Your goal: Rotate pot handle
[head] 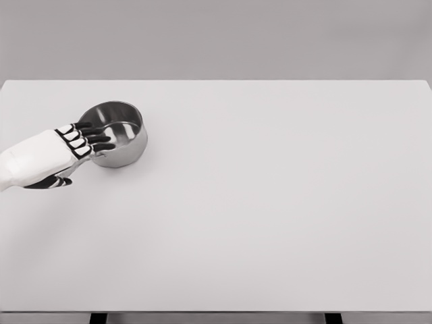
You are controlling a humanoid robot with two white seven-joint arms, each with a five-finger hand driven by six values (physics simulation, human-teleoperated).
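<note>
As you scan, no writing reads anywhere.
Pot [121, 135]: steel, desk's far left.
Left hand [57, 156]: fingers [91, 137] stretched over pot rim, grip unclear.
Desk [270, 202]: pale, matte.
Room: grey wall.

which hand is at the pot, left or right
The left hand, entering from the left edge. Its dark fingers reach over the rim of the steel pot on the white table. The right hand is out of view.
</note>
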